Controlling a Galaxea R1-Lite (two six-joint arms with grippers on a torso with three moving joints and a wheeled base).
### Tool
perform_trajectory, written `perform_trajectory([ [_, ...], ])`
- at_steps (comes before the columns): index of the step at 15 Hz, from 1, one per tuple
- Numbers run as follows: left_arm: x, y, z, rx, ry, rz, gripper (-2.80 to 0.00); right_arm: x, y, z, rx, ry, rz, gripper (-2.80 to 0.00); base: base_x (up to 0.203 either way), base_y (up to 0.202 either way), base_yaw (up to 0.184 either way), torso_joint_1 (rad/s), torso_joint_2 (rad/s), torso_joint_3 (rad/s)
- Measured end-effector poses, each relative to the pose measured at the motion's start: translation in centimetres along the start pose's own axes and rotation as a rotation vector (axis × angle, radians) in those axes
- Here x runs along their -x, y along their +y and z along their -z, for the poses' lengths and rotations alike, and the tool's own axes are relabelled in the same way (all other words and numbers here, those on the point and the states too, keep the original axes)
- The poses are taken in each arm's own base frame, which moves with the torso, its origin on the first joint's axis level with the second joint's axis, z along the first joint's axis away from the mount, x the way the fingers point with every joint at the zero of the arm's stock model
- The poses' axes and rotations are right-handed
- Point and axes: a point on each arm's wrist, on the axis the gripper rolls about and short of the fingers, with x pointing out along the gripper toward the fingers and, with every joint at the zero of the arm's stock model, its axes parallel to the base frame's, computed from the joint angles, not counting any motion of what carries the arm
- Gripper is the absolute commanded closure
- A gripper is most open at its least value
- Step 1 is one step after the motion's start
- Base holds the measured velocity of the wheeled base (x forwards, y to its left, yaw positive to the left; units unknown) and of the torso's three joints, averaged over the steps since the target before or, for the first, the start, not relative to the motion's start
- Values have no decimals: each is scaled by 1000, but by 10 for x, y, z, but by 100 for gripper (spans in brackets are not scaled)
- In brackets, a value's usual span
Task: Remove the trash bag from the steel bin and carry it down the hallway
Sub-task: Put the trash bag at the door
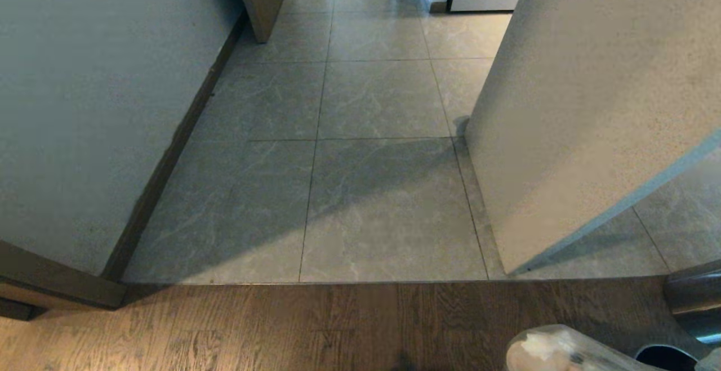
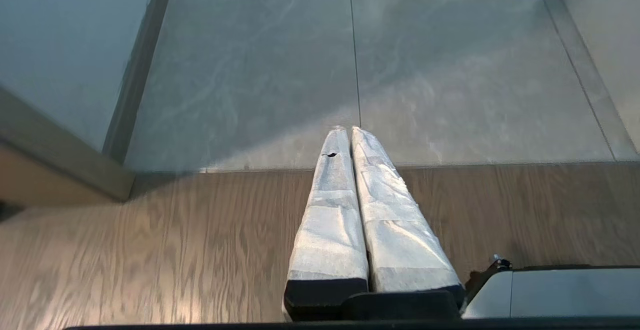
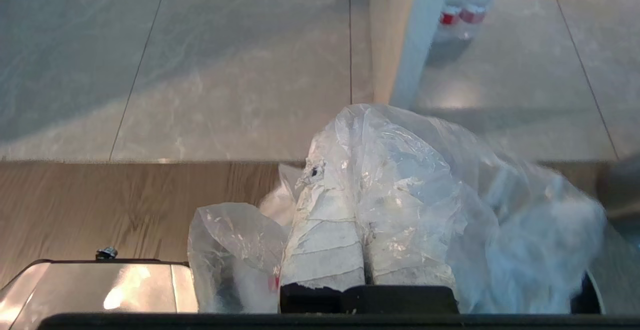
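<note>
Inspector: Reporting on your right pincer first, what does it carry?

Robot: My right gripper (image 3: 345,170) has its two white-wrapped fingers (image 3: 325,240) pressed together, with the trash bag (image 3: 425,205) pinched between them. The clear, crinkled plastic drapes over both fingers and bulges out to either side. Something red shows faintly through the film low down beside the fingers; I cannot tell what it is.

Inspector: Where does the bag sit against the floor?

Robot: In the right wrist view it hangs above the wood-plank floor (image 3: 100,205), its top reaching past the line where the planks meet the grey marbled tiles. In the head view only a pale bulge of it (image 1: 555,351) shows at the lower right corner.

Inspector: And the steel bin?

Robot: Its black ring rim (image 1: 667,356) shows at the lower right of the head view, just beside the bag.

Inspector: The left pincer?

Robot: My left gripper (image 2: 348,132) is closed on nothing, fingers touching along their length, its tips over the seam between planks and tiles.

Inspector: The hallway?

Robot: The hallway (image 1: 372,101) opens directly ahead, tiled, a white wall (image 1: 84,106) with dark skirting on my left and a white panel (image 1: 586,106) on my right. Beyond that panel, the right wrist view shows water bottles with red labels (image 3: 462,12) standing on the tiles.
</note>
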Motion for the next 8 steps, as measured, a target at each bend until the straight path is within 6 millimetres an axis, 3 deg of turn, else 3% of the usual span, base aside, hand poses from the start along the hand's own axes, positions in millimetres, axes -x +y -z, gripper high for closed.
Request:
perform_trajectory([
  [8, 0, 0, 0, 0, 0, 0, 0, 0, 0, 0, 0, 0, 0, 0, 187, 0, 1, 2, 4, 3],
])
